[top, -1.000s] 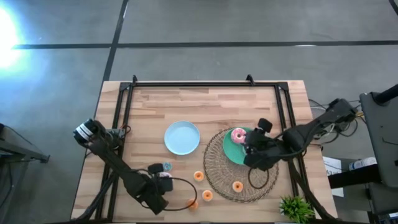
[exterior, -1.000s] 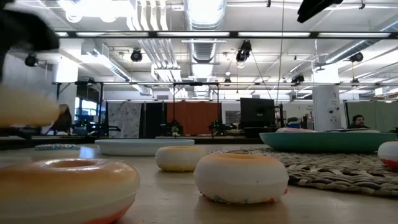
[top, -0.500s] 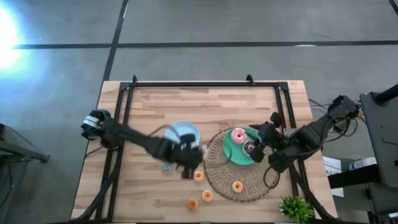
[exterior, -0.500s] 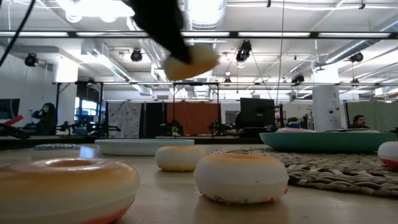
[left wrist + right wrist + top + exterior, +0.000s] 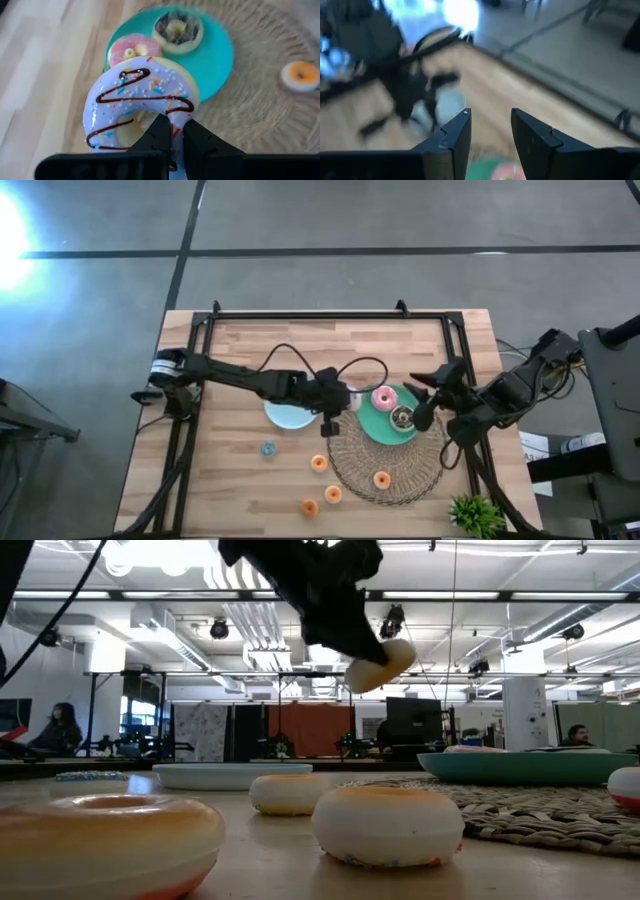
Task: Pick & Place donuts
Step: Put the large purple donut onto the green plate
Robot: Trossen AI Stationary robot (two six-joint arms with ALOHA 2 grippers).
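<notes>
My left gripper (image 5: pixel 331 408) hangs above the gap between the light-blue plate (image 5: pixel 283 417) and the wicker mat, shut on the lilac donut (image 5: pixel 142 102), which also shows lifted in the low view (image 5: pixel 378 664). The pink donut (image 5: pixel 383 398) and the dark brown donut (image 5: pixel 402 417) lie flat on the green plate (image 5: pixel 372 427). My right gripper (image 5: pixel 424 398) hovers open by that plate's right edge. Several orange mini donuts (image 5: pixel 319 463) and one teal mini donut (image 5: pixel 267 448) lie on the table and mat. My left gripper pinches the lilac donut between its two fingers (image 5: pixel 196 142) at one side of the ring (image 5: pixel 175 114), coming from above and slanting toward the table's right. The donut is lifted clear and tilted, its iced face toward the wrist camera.
The round wicker mat (image 5: pixel 400 475) lies under the green plate and one orange mini donut (image 5: pixel 381 479). A small green plant (image 5: pixel 477 512) stands at the near right corner. A black frame (image 5: pixel 300 315) rims the table. People show far off in the room behind.
My left arm has swung from the near left of the table up and toward the right, carrying the lilac donut over to the green plate's left side. My right gripper has drawn back from over the plate toward the right, and the dark brown donut now lies uncovered on the plate.
</notes>
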